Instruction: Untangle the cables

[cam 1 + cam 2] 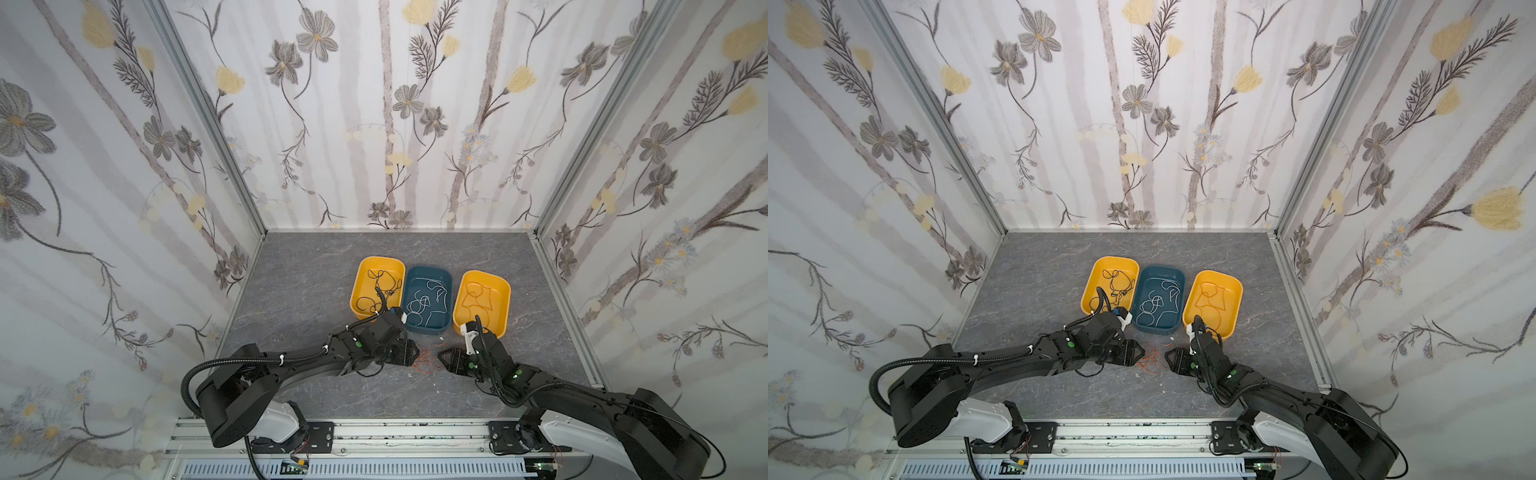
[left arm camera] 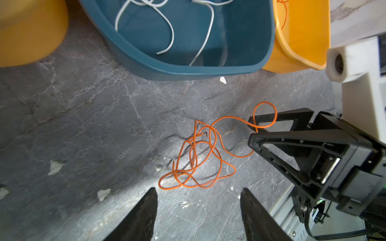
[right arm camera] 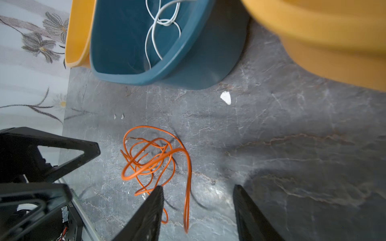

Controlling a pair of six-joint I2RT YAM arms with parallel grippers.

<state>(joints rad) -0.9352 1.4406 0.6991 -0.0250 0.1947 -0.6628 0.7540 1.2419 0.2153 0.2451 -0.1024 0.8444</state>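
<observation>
A tangle of thin orange cables lies on the grey table in front of the trays, between both grippers. In the left wrist view the tangle sits just beyond my left gripper, which is open and holds nothing. My right gripper is open too. One loose orange strand runs between its fingers, and a loop of it lies over one finger. Black cables, white cables and an orange cable lie in the trays.
Three trays stand side by side behind the tangle: a yellow tray, a blue tray and another yellow tray. A small white scrap lies near the blue tray. Floral walls close in three sides, and an aluminium rail runs along the front.
</observation>
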